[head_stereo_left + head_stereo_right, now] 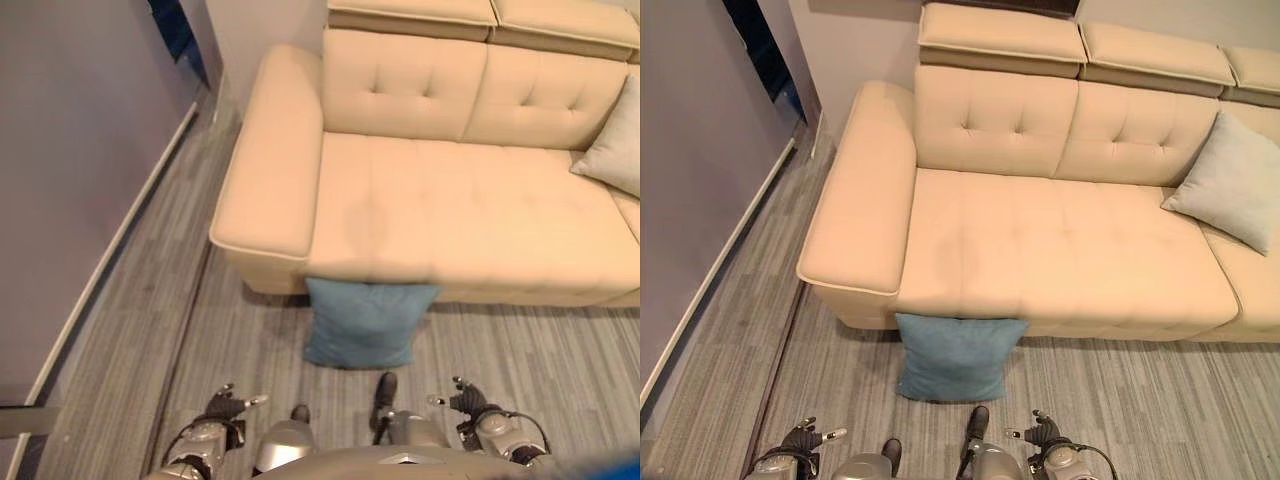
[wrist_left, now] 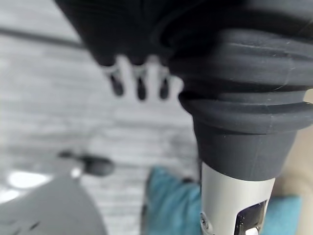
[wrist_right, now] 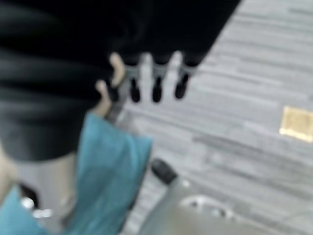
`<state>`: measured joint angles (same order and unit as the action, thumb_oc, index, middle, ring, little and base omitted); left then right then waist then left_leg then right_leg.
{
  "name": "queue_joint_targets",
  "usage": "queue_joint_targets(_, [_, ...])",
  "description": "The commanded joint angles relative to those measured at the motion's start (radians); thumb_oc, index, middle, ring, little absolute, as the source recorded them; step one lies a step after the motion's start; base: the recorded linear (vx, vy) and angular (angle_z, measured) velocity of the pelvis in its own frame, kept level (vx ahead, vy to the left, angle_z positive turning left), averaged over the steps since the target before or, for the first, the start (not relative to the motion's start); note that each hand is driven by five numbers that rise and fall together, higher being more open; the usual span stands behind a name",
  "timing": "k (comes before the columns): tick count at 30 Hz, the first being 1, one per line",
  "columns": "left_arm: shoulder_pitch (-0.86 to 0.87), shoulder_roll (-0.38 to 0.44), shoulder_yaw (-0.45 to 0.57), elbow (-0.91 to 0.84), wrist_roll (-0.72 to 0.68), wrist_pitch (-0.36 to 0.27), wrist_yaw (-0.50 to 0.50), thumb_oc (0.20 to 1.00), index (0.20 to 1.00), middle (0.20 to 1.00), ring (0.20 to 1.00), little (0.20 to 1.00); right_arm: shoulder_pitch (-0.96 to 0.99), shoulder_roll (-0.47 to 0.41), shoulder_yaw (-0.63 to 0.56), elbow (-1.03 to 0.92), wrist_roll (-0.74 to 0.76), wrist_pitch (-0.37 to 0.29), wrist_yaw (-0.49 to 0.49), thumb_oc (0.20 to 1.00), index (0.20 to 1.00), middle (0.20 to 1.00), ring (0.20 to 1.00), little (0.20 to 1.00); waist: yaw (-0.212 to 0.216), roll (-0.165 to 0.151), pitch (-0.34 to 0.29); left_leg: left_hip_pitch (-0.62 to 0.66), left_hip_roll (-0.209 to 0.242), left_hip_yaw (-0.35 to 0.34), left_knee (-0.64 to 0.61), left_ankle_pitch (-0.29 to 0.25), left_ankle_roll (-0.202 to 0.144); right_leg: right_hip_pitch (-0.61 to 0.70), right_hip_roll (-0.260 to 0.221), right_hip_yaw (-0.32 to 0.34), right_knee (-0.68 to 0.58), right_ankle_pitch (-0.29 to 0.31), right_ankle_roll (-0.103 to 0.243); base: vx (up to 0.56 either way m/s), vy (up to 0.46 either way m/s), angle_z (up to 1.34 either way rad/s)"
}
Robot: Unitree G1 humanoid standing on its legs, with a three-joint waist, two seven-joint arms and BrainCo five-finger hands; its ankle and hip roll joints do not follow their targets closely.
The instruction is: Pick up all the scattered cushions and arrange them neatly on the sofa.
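Blue cushion [image 1: 365, 322] on floor against sofa [image 1: 1060, 245] front, ahead of and between left hand [image 1: 232, 405] and right hand [image 1: 462, 398], both empty with fingers relaxed; right eye view shows most of grey cushion [image 1: 1230, 182] on seat.

A home living room: a cream tufted sofa [image 1: 1040, 230] on grey wood-plank floor [image 1: 1140, 400].
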<state>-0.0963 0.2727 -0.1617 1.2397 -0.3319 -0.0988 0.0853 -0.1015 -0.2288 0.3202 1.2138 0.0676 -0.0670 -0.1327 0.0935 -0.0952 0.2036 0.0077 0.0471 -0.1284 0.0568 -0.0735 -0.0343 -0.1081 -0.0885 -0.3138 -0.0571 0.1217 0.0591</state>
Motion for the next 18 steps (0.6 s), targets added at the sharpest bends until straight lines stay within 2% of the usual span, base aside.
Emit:
queue_joint_targets(1, [-0.077,0.012,-0.031,-0.043,-0.012,-0.031,0.001,1.000,1.000,1.000,1.000,1.000,-0.036,-0.046,-0.003,-0.011,0.028,-0.027,-0.028,1.000,1.000,1.000,1.000,1.000,0.007,-0.021,0.083,-0.127,-0.015,0.045,0.205,0.019,-0.041,0.014,-0.043,0.005,0.070,-0.082,0.044,-0.04,-0.218,1.26])
queue_joint_targets(3, [-0.085,0.010,-0.037,-0.050,-0.019,-0.031,0.001,1.000,1.000,1.000,1.000,1.000,-0.042,-0.048,-0.004,-0.009,0.034,-0.027,-0.030,1.000,1.000,1.000,1.000,1.000,0.006,-0.019,0.087,-0.144,-0.011,0.054,0.208,0.022,-0.042,0.017,-0.039,-0.006,0.064,-0.086,0.042,-0.01,-0.100,0.61])
queue_joint_targets(5, [-0.099,0.005,-0.052,-0.065,-0.037,-0.033,0.002,1.000,1.000,1.000,1.000,1.000,-0.055,-0.057,-0.011,-0.011,0.049,-0.030,-0.037,1.000,1.000,1.000,1.000,1.000,0.005,-0.015,0.092,-0.172,-0.006,0.072,0.144,0.023,-0.039,0.023,-0.036,-0.022,0.048,-0.097,0.048,0.02,-0.011,0.22])
queue_joint_targets(6, [-0.107,0.008,-0.067,-0.092,-0.039,-0.041,0.012,1.000,1.000,1.000,1.000,1.000,-0.065,-0.063,-0.018,-0.026,0.064,-0.037,-0.043,1.000,1.000,1.000,1.000,1.000,0.004,-0.008,0.095,-0.216,0.001,0.083,0.068,0.069,-0.037,0.019,-0.030,-0.019,0.048,-0.101,0.053,0.05,0.052,0.24])
queue_joint_targets(8, [-0.110,0.014,-0.057,-0.101,-0.052,-0.047,0.026,1.000,1.000,1.000,1.000,1.000,-0.080,-0.065,-0.017,-0.036,0.070,-0.039,-0.047,1.000,1.000,1.000,1.000,1.000,0.012,-0.011,0.106,-0.237,-0.015,0.055,0.087,0.059,-0.036,-0.013,-0.031,0.011,0.085,-0.118,0.054,0.03,0.077,0.22])
queue_joint_targets(10, [-0.109,0.016,-0.061,-0.122,-0.067,-0.054,0.029,1.000,1.000,1.000,1.000,1.000,-0.085,-0.070,-0.020,-0.042,0.069,-0.039,-0.049,1.000,1.000,1.000,1.000,1.000,0.001,-0.006,0.102,-0.233,-0.018,0.056,0.082,0.056,-0.030,-0.029,-0.038,0.029,0.105,-0.116,0.056,0.00,0.132,-0.33])
queue_joint_targets(11, [-0.112,0.017,-0.059,-0.140,-0.078,-0.058,0.038,1.000,1.000,1.000,1.000,1.000,-0.088,-0.072,-0.027,-0.055,0.081,-0.045,-0.056,1.000,1.000,1.000,1.000,1.000,-0.005,0.000,0.121,-0.249,-0.027,0.052,0.086,0.063,-0.025,-0.054,-0.046,0.042,0.129,-0.111,0.058,-0.05,0.221,-0.73])
queue_joint_targets(14, [-0.176,0.034,-0.077,-0.200,-0.125,-0.090,0.076,1.000,1.000,1.000,1.000,1.000,-0.147,-0.090,-0.057,-0.125,0.123,-0.068,-0.093,1.000,1.000,1.000,1.000,1.000,-0.014,0.007,0.174,-0.321,-0.051,0.081,0.108,0.049,-0.008,-0.173,-0.081,0.094,0.189,-0.097,0.061,-0.16,0.210,-0.48])
queue_joint_targets(18, [-0.234,0.060,-0.068,-0.268,-0.159,-0.125,0.143,1.000,1.000,1.000,1.000,1.000,-0.186,-0.110,-0.081,-0.191,0.156,-0.083,-0.144,1.000,1.000,1.000,1.000,1.000,-0.022,0.019,0.215,-0.408,-0.063,0.101,0.133,0.050,0.003,-0.272,-0.103,0.109,0.208,-0.074,0.061,-0.09,0.097,-0.24])
